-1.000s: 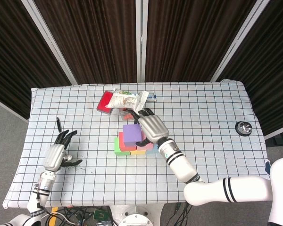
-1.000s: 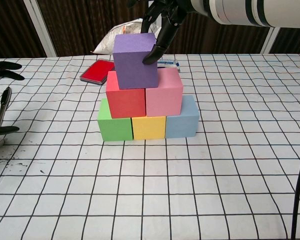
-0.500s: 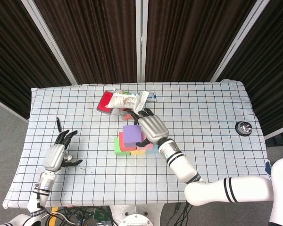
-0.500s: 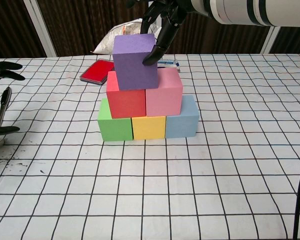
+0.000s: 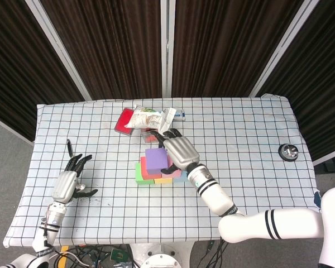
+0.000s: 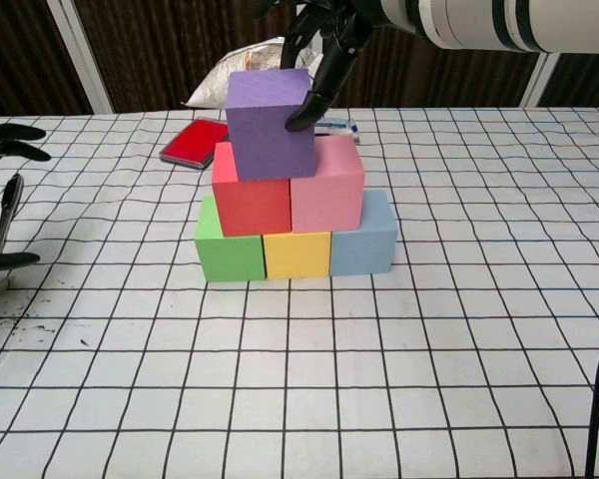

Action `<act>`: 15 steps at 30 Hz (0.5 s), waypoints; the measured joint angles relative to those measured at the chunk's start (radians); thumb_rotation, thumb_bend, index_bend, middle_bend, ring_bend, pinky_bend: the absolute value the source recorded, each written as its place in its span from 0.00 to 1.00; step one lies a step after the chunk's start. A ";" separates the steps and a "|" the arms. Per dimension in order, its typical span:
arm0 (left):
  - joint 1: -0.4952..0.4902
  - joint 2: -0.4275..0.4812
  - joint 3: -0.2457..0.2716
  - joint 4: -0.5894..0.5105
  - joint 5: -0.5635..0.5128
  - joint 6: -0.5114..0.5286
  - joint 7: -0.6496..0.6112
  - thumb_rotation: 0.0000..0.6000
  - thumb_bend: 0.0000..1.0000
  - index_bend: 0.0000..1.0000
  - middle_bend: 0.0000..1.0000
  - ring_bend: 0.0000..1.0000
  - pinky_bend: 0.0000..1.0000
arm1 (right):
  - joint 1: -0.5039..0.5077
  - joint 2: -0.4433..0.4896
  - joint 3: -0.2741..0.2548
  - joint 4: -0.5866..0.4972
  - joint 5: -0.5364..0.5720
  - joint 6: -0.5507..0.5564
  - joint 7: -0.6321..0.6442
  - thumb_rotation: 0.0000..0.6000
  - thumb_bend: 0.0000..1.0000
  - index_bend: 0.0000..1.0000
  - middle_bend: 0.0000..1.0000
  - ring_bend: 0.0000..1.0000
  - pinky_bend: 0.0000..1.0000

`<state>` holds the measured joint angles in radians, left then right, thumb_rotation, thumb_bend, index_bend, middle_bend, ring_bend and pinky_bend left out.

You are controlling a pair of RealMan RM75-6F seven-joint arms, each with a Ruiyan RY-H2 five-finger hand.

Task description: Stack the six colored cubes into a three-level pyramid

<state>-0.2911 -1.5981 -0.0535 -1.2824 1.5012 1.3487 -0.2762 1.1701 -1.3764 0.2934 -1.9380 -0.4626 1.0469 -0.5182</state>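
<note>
My right hand holds the purple cube, thumb on its front face, fingers behind it, atop the red cube and pink cube mid-bench; I judge it sits leftward, so I should centre it before letting go gently.

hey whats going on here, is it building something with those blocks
Yes, a three-level pyramid of cubes. The right hand has fingers on the purple cube, which sits on top over the red cube and pink cube. It sits off-centre, mostly over the red one. The left hand hovers open above the table, away from the stack.
</note>
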 measured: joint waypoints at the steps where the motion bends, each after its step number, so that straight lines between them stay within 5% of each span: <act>1: 0.000 0.000 0.000 0.000 0.000 0.001 0.000 1.00 0.00 0.09 0.13 0.00 0.01 | 0.000 0.000 0.000 0.000 0.001 0.000 0.001 1.00 0.18 0.00 0.48 0.11 0.00; 15: 0.000 -0.002 0.000 0.004 -0.001 0.000 -0.003 1.00 0.00 0.09 0.13 0.00 0.01 | 0.000 -0.002 -0.006 0.009 0.002 -0.008 0.013 1.00 0.18 0.00 0.47 0.11 0.00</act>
<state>-0.2907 -1.5999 -0.0531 -1.2787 1.5007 1.3488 -0.2792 1.1697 -1.3788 0.2878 -1.9293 -0.4602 1.0386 -0.5054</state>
